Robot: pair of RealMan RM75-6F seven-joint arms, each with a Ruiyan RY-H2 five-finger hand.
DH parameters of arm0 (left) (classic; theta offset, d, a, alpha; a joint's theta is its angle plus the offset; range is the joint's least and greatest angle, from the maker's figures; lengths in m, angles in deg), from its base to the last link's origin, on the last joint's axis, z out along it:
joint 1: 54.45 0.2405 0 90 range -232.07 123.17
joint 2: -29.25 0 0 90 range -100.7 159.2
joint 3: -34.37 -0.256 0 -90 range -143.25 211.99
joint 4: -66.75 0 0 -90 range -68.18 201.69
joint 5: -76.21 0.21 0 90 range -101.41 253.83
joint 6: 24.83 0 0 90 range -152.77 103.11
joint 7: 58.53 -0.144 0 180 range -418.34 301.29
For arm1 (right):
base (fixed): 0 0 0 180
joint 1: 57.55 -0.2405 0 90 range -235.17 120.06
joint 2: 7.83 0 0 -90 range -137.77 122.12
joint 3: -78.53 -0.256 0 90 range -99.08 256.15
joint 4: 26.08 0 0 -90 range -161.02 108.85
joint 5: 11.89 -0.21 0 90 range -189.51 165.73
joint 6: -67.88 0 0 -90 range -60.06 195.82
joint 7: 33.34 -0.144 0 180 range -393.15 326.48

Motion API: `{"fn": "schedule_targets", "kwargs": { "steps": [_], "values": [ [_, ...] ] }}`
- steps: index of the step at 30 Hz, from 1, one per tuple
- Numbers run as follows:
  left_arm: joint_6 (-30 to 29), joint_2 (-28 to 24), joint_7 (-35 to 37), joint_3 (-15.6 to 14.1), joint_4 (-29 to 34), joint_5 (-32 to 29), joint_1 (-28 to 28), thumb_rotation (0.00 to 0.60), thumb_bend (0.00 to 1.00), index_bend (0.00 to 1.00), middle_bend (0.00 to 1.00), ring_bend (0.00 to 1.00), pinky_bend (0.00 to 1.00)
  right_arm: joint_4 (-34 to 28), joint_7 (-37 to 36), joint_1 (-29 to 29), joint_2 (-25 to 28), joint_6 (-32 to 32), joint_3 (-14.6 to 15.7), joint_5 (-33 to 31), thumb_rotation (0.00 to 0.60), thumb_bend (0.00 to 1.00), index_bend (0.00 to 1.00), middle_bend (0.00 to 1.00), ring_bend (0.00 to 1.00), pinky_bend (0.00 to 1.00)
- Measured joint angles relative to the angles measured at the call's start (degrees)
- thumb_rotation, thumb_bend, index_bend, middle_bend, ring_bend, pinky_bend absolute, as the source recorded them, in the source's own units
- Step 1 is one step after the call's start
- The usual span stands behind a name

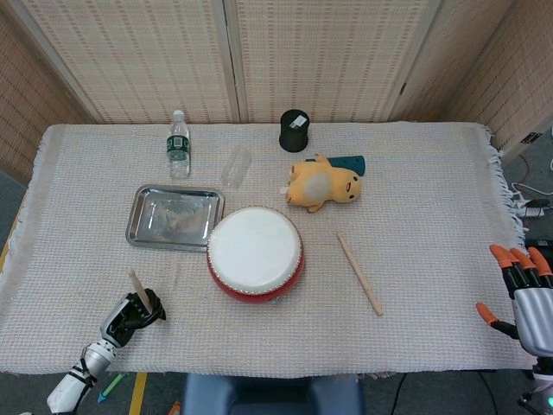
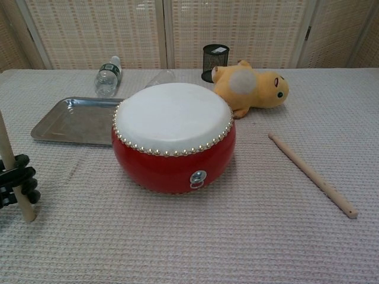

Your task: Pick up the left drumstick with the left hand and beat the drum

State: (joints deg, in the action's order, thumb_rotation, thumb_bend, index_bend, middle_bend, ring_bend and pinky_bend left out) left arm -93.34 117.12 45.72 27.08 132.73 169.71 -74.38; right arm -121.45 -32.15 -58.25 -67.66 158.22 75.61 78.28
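Gripping the left drumstick in our left robot hand, we have the stick standing close to upright at the near left corner of the surface, its lower end poking out below the dark fingers and its upper end running out of the chest view. Whether that lower tip touches the cloth or sits just above it, we cannot tell. The drum stands well to the right of the stick, near the middle of the surface, with a metal tray just beside its far left edge and a yellow plush toy behind it. The other drumstick lies flat to the drum's right, untouched. Our right robot hand hangs off the right edge, fingers spread, holding nothing.

We judge the pick-up done and the beat not yet begun. The risks from here come mostly from the grip: the hold looks low on the stick, with a long length above, so a quick swing could let it pivot or slide through the fingers. A sweep across could also clip the tray or strike the drum's red wall instead of the white skin, nudging the drum toward the plush toy.
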Motion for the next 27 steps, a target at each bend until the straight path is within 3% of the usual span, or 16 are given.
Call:
{"fn": "schedule_targets", "kwargs": {
  "steps": [7, 12, 23, 27],
  "values": [
    [0.12, 0.87, -0.30, -0.73, -1.34, 0.05, 0.05, 0.486, 0.23, 0.65, 0.70, 0.60, 0.54, -0.28, 0.22, -0.08, 0.00, 0.02, -0.02, 0.15, 0.600, 0.21, 0.00, 0.12, 0.00, 0.00],
    [0.35, 1.44, -0.94, -0.76, -1.96, -0.58, 0.19, 0.600, 0.23, 0.68, 0.74, 0.65, 0.56, -0.42, 0.34, -0.01, -0.04, 0.09, 0.02, 0.17, 0.600, 0.21, 0.00, 0.12, 0.00, 0.00],
    [0.66, 2.08, -1.24, -1.59, -2.59, -0.31, 0.11, 0.600, 0.24, 0.75, 0.81, 0.71, 0.61, -0.64, 0.71, 0.03, -0.05, 0.21, 0.03, 0.29, 0.600, 0.21, 0.00, 0.12, 0.00, 0.00],
    [0.82, 2.30, -1.78, -1.65, -2.60, -0.52, 0.13, 0.600, 0.25, 0.78, 0.86, 0.75, 0.67, -0.58, 0.64, 0.01, -0.09, 0.25, 0.00, 0.34, 0.600, 0.21, 0.00, 0.12, 0.00, 0.00]
  ]
}}
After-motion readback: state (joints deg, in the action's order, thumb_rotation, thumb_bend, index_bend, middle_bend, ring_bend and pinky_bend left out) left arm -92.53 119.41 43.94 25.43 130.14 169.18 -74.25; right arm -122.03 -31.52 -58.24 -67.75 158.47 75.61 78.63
